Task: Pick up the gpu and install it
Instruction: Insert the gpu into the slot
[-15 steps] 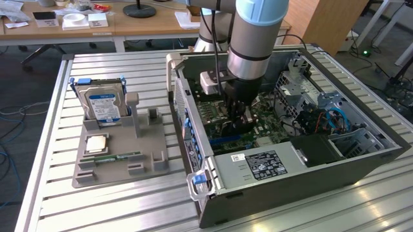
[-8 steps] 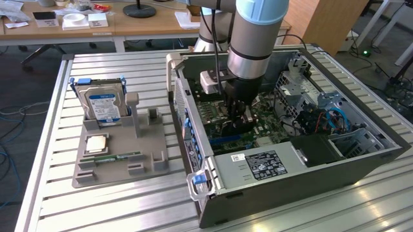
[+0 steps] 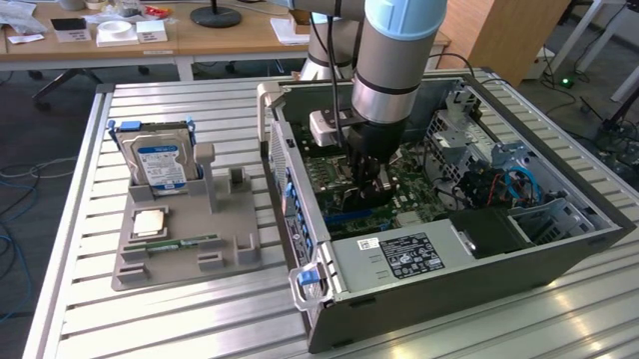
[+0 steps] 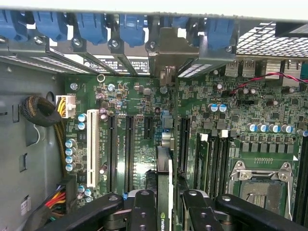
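On the exterior view I see the gripper [image 3: 366, 196] down inside the case [image 3: 450, 299], low over the motherboard [image 3: 417, 188]. On the wrist view the fingers [image 4: 144, 211] sit narrow, clamping the gpu [image 4: 164, 187] edge-on between them, above the board's black slots [image 4: 129, 144].

This looks like a robotics laboratory set up inside an office room. A slatted aluminium work table [image 3: 200, 321] carries an opened computer case [image 3: 559, 250] and a grey parts fixture [image 3: 239, 224], and a robot arm [image 3: 399, 52] rises at twelve o'clock. Behind, at eleven o'clock, stand wooden desks [image 3: 200, 43] (with papers [image 3: 289, 30] and a lamp base [image 3: 215, 15] on them). Loose cables [image 3: 18, 176] lie on the floor at nine o'clock.
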